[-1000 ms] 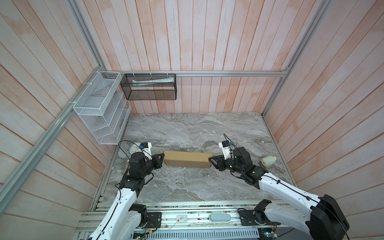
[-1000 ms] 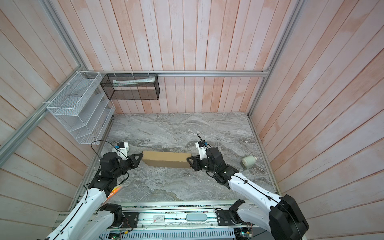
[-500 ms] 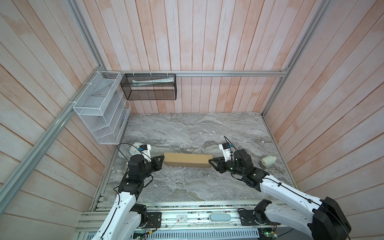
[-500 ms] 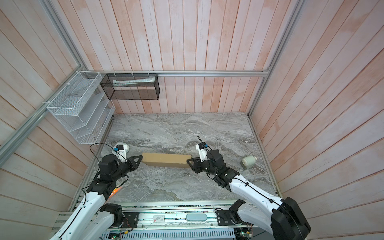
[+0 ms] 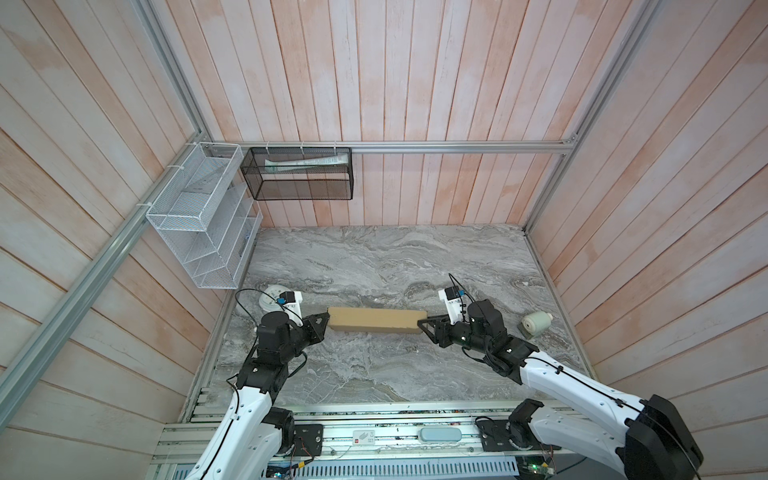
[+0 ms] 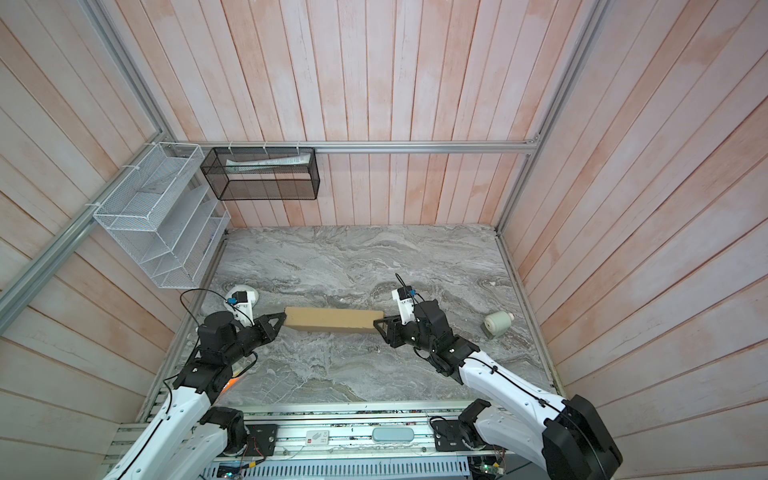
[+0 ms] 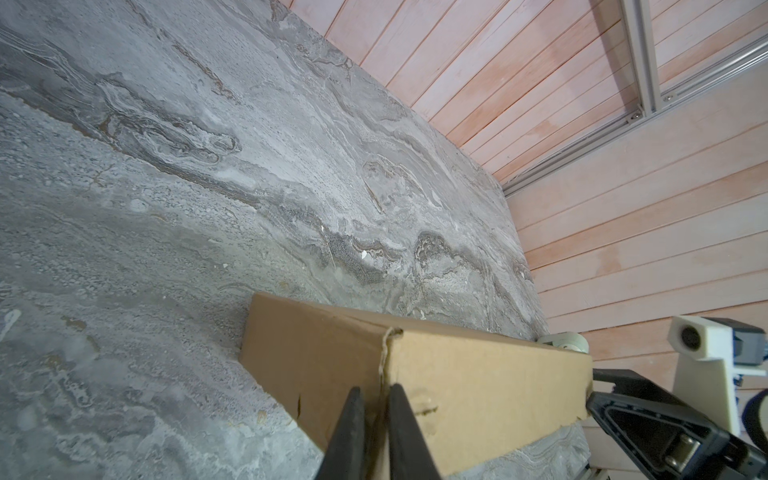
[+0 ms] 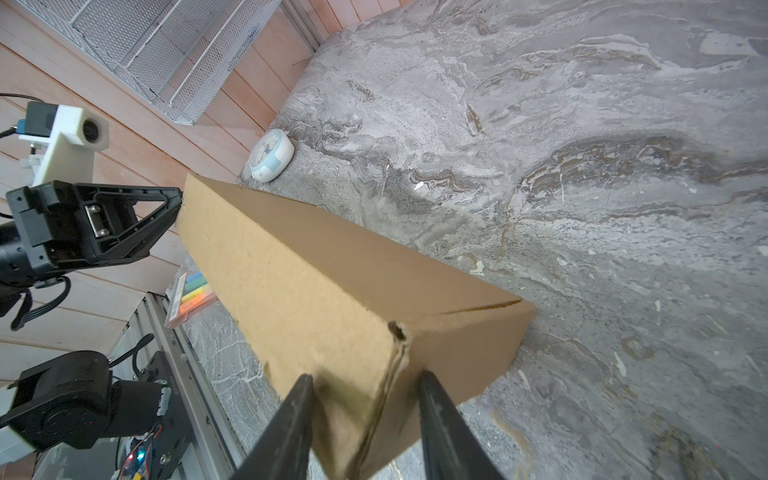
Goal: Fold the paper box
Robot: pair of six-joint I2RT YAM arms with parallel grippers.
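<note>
The left tool (image 5: 327, 319), its jaws nearly closed, is set against the left end of the closed brown paper box (image 5: 374, 325), which is laid across the near half of the grey desk (image 5: 374, 257). Its right end corner is straddled by the half-parted right tool (image 5: 420, 325).

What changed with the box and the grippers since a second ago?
The box has tipped a little, and the grippers have shifted slightly with it. The box lies in the same spot on the table. The left gripper and the right gripper stay at its two ends, just as before.
</note>
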